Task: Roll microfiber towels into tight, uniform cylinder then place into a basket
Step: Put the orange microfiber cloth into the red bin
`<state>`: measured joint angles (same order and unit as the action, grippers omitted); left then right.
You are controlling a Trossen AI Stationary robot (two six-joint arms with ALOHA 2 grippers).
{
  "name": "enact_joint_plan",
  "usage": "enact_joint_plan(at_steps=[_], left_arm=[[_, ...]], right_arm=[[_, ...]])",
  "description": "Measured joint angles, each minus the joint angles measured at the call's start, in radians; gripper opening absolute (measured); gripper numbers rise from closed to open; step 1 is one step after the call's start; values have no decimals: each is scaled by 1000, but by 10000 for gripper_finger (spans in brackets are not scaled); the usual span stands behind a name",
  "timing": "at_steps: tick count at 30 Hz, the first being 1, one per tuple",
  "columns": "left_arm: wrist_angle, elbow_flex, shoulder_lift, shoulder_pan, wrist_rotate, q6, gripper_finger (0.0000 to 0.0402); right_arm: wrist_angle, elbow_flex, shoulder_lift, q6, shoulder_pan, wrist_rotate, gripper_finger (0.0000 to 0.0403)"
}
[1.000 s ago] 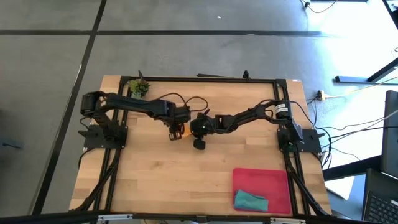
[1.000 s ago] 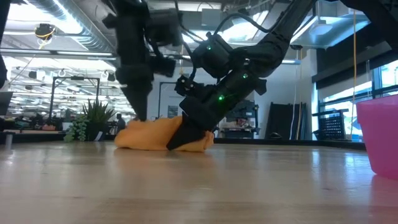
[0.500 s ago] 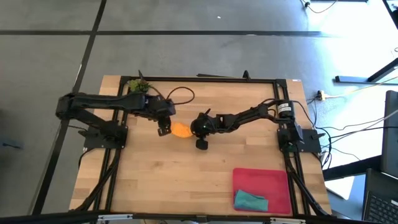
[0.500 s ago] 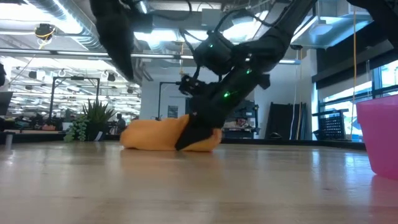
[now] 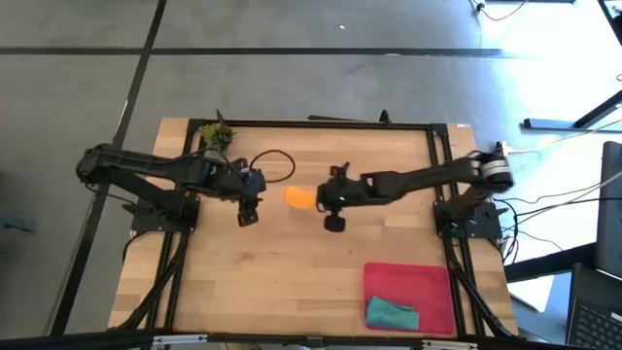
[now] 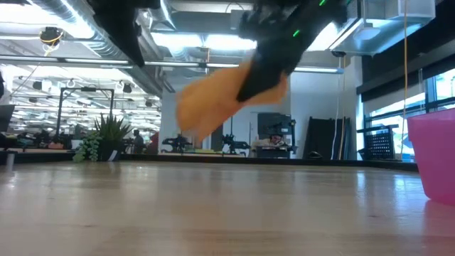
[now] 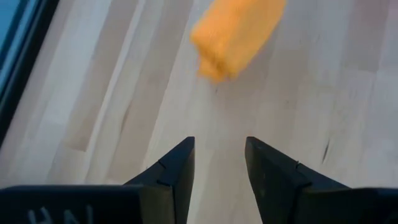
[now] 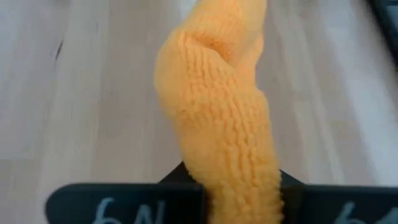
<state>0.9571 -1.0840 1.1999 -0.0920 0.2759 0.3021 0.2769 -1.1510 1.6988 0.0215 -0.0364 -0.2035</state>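
The right gripper is clamped shut on the rolled orange microfiber towel and has it up in the air, over the middle of the wooden table. In the low view the roll hangs well clear of the boards, tilted, one end pinched in the dark fingers. The right wrist view is filled only down the middle by the orange cloth, so the fingertips themselves are hidden behind it.

The left gripper sits near the table's left side, apart from the towel, its fingers spread with nothing between them.

Counting: two arms, two towels, one basket, one plant. The second towel, teal, lies bunched in the near left corner of the red-pink basket, which stands at the table's front right. In the low view only a pink wall of the basket shows, cut off by the edge. The small green plant stands at the far left corner of the table.

A second ago the orange towel lay on the table with both grippers at it. Since then the left arm has pulled back leftward and the right one has lifted the roll off the surface and carried it a little to the right.
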Motion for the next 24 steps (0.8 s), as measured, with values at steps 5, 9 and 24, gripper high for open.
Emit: enact_joint_plan(at_steps=[5,9,24], left_arm=[[0,0,0,-67,57,11,133],[-8,0,-1,-105,61,13,133],[-106,0,-1,-243,50,2,133]], right_arm=[[132,45,-163,-112,-116,-87,23],[189,115,-277,-232,-247,-93,23],[313,239,-431,-841,-767,-194,23]])
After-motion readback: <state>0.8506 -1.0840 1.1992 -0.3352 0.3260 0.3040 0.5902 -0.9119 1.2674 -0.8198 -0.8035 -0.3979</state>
